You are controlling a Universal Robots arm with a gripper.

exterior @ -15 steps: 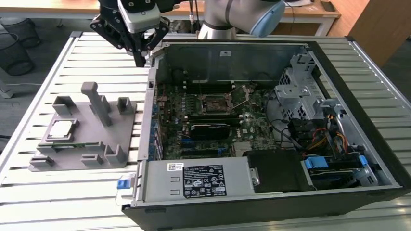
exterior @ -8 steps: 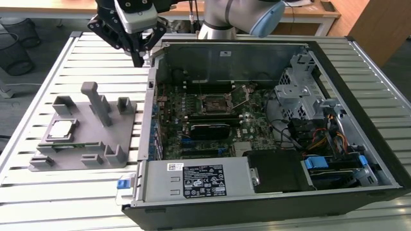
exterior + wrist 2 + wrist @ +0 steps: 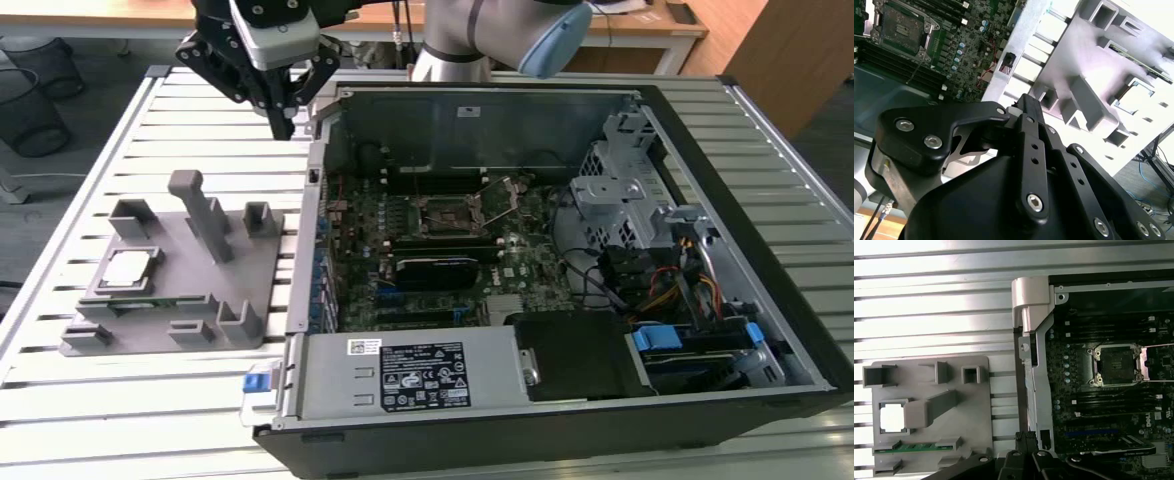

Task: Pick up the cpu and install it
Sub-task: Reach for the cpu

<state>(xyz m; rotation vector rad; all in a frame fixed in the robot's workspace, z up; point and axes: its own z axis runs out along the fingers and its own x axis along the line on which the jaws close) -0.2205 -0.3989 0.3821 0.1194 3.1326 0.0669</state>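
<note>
Jaws pressed together with nothing between them. In the exterior view they point down from the black head of the arm (image 3: 461, 35) over the slatted worktop (image 3: 134, 420), just beside the far corner of the open computer case (image 3: 400, 375) on the exterior view's left, touching nothing.

The cpu (image 3: 130, 270) (image 3: 893, 417), pale top up, lies flat in a square recess of the grey fixture (image 3: 200, 300) (image 3: 974, 410), which sits on the worktop just beside the case's outer wall. It is well apart from the jaws. A green memory strip (image 3: 916, 446) lies in a slot of the same fixture, near the cpu. Upright grey posts and small box-shaped pockets stand around both.

Inside the case the motherboard (image 3: 400, 290) lies flat, with the dark metal-framed socket (image 3: 447, 213) (image 3: 1116, 365) near its middle and long black slots on either side. A wire lever angles off one side of the socket. Second wrist view: black finger links run to a closed tip above the worktop slats, with the socket (image 3: 901, 25) off to one side and the fixture on the other.
</note>
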